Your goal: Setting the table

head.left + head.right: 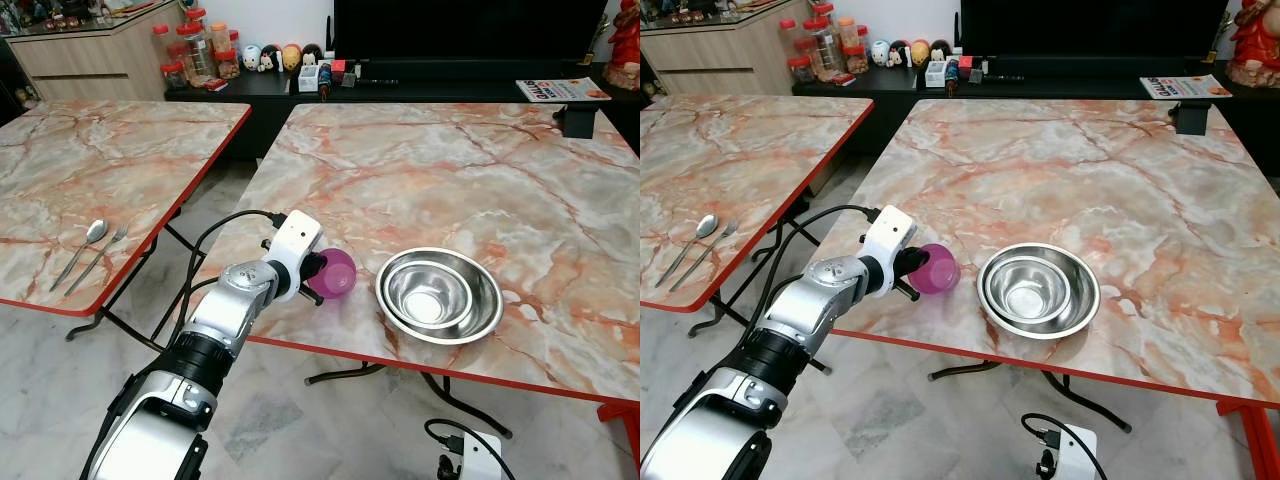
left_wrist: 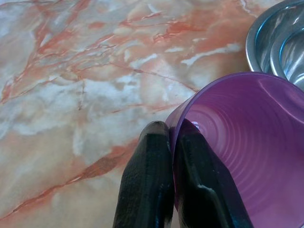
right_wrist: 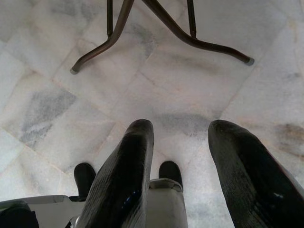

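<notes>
Left gripper (image 2: 170,142) pinches rim of purple plastic cup (image 1: 338,272), tilted at near table edge, just beside stacked steel bowls (image 1: 440,294). Spoon (image 1: 84,248) & fork (image 1: 100,256) wait on other table, so I judge approx. half done. Right gripper (image 3: 180,137) hangs open.

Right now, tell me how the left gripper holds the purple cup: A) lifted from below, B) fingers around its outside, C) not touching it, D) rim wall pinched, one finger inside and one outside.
D: in the left wrist view the left gripper pinches the purple cup's rim wall, one finger on each side.
</notes>
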